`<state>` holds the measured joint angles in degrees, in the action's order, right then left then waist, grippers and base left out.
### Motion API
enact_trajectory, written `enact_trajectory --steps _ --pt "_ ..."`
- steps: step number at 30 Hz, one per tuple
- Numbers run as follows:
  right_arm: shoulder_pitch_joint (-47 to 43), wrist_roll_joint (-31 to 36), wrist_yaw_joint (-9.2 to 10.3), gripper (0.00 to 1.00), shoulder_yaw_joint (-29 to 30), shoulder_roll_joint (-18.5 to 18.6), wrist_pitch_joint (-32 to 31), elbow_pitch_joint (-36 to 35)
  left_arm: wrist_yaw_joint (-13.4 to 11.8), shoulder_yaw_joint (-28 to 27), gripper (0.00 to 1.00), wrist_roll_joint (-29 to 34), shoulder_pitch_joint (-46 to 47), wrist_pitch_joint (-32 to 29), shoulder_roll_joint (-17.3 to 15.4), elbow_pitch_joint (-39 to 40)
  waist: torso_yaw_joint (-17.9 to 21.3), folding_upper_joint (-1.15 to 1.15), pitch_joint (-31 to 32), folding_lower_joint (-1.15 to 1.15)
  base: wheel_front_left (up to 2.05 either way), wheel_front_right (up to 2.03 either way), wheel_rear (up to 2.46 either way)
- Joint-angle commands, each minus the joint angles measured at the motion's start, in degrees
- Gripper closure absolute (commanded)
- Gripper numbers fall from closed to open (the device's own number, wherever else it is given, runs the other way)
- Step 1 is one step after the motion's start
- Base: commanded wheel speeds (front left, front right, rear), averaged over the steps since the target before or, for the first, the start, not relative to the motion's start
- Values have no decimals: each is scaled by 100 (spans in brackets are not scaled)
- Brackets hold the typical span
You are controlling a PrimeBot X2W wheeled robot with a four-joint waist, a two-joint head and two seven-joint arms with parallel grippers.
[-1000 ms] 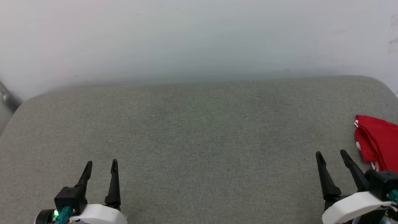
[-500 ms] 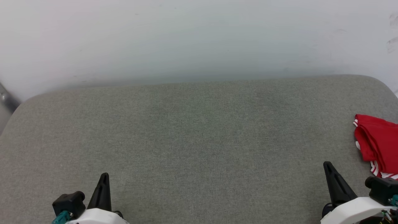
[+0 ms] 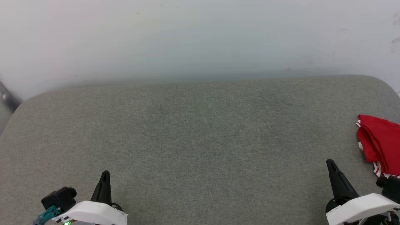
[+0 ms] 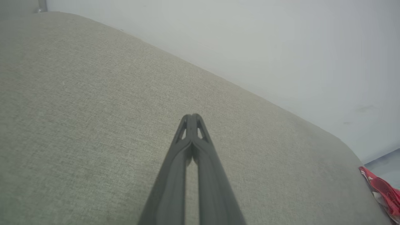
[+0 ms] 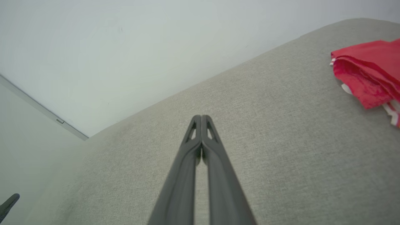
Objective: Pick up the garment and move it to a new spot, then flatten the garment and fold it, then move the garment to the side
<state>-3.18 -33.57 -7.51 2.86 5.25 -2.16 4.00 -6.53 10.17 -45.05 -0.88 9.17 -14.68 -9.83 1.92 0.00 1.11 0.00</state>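
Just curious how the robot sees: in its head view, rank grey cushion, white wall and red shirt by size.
Largest to smallest:
grey cushion
white wall
red shirt
The shirt is cut off at the picture's right edge.

This is a bare indoor room, more like a test space than a lived-in home. A wide table (image 3: 200,140) covered in grey woven cloth, with rounded far corners, stands against a plain, lightly scuffed white wall (image 3: 200,37). At the far left, a slim metal strip (image 3: 5,98) runs along the wall. The kind of room cannot be told more closely.
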Motion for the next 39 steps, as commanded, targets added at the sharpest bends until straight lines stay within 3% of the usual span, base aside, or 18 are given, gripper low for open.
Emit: enact_trajectory --steps 1,39 --pt "208 -221 1 100 26 -5 -25 -36 61 -106 100 -172 161 -46 6 37 -3 0 -1 0 0 0 0" --pt "583 -2920 2 100 193 -117 -228 454 712 -827 100 -2381 448 -748 541 -171 -72 0 -48 0 0 0 0"
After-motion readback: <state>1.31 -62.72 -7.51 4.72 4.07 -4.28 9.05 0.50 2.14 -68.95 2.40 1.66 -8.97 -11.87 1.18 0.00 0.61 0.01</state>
